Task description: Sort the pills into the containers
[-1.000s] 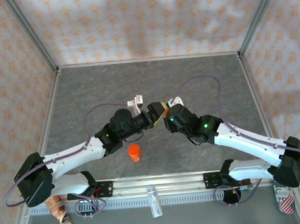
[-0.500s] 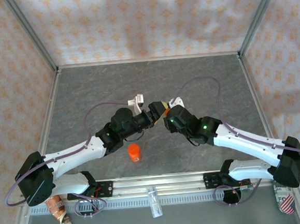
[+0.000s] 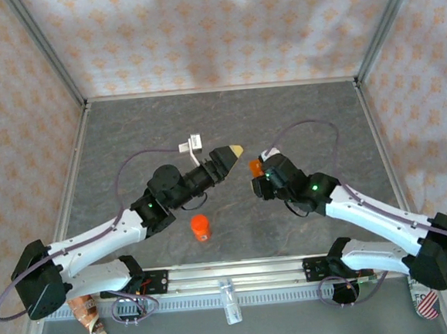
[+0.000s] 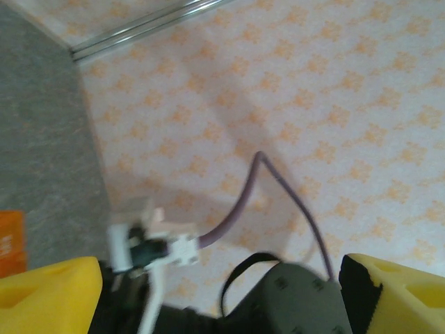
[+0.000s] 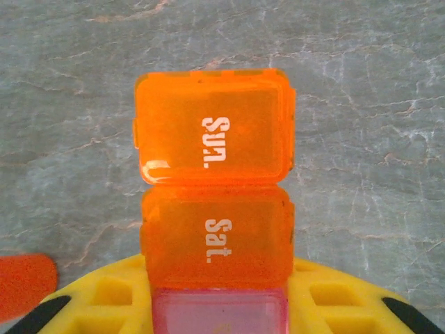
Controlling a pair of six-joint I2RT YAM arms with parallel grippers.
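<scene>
The containers are a small translucent strip with orange lids marked "Sun." and "Sat." and a pink compartment at its near end. My right gripper is shut on the pink end, and the orange part juts out over the grey table. From above, the containers show as an orange spot at the tip of the right gripper. My left gripper hovers a short way to its left and points at it. In the left wrist view the left gripper is open with nothing between its yellow fingers. The pills are out of view.
An upright orange bottle stands on the table in front of both grippers, and its cap pokes in at the lower left of the right wrist view. The arms' mounting rail runs along the near edge. Patterned walls close in the other three sides.
The two grippers were nearly touching at mid-table and have drawn apart. The left one has swung up and left. The right one has moved right with the containers.
</scene>
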